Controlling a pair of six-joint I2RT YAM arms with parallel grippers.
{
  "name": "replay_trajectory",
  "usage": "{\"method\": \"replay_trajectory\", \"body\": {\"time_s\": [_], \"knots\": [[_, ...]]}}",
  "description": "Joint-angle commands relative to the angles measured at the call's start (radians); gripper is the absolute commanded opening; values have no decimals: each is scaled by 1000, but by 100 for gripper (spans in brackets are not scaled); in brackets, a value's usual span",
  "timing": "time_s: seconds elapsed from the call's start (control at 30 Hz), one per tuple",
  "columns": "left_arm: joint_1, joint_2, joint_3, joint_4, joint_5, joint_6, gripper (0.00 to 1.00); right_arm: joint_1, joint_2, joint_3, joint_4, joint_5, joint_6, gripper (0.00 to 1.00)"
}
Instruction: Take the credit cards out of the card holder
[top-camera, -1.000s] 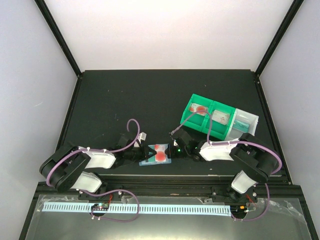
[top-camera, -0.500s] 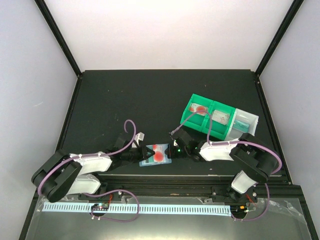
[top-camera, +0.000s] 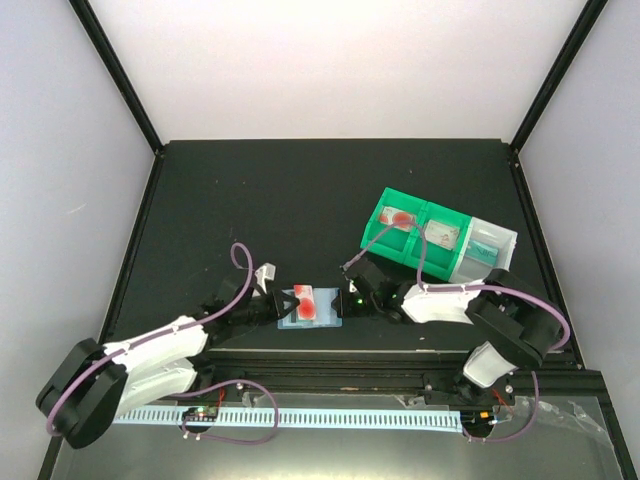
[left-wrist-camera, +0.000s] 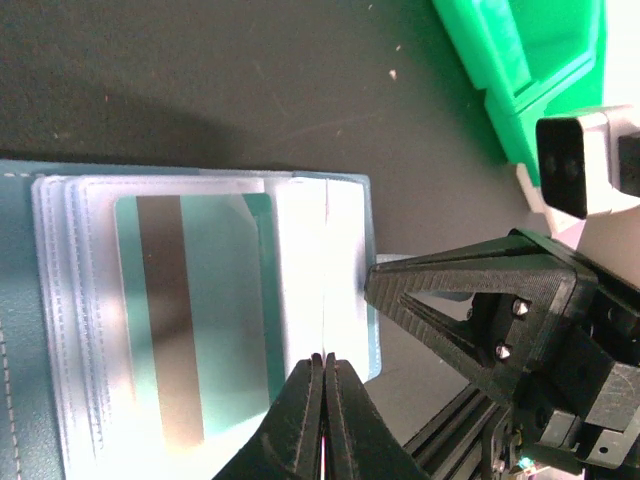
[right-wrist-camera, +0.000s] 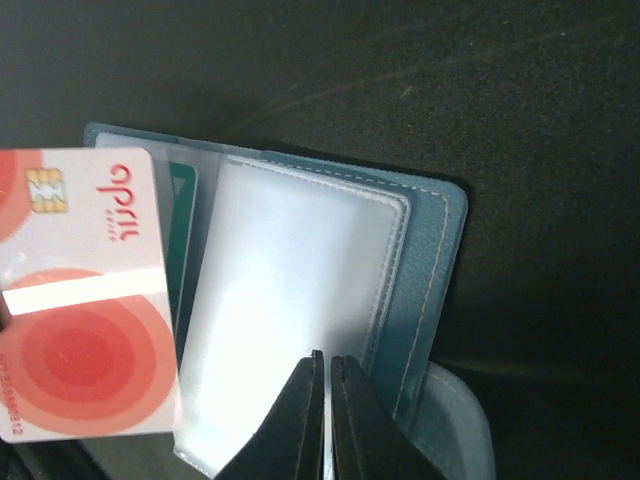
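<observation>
Low in the centre of the top view, the flat light blue folding plastic card holder (top-camera: 330, 316) is laid open. A whitish-pink plastic card with red circles (top-camera: 303, 303) is pinched by the left gripper (top-camera: 285, 305). The right gripper (top-camera: 343, 302) is set at the holder's right edge with its fingers pressed together.

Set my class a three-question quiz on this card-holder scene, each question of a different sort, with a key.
1. True or false: a teal card sits inside a clear pocket of the card holder.
2. The pink-and-red card next to the left gripper overlaps: A the green bins; B the card holder; C the clear bin.
3. Fill in: the fingers of the right gripper are ___.
Key: 1 true; 2 B; 3 shut.
</observation>
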Motion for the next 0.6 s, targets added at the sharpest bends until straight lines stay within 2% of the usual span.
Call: {"method": "replay_trajectory", "body": {"time_s": [0.0,0.23,0.37,0.57], "knots": [[10,-105,-7,-81,-73,-11,2,7,-77,-18,12,-15,-17,8],[15,-288,-24,-80,-100,-78,2,7,-190,-114,263,-139,117,23],[17,-378,-36,-49,-100,-117,2,7,-223,-161,431,-188,222,38],[16,-474,-58,5,-75,-174,2,7,-241,-142,494,-216,301,56]]}}
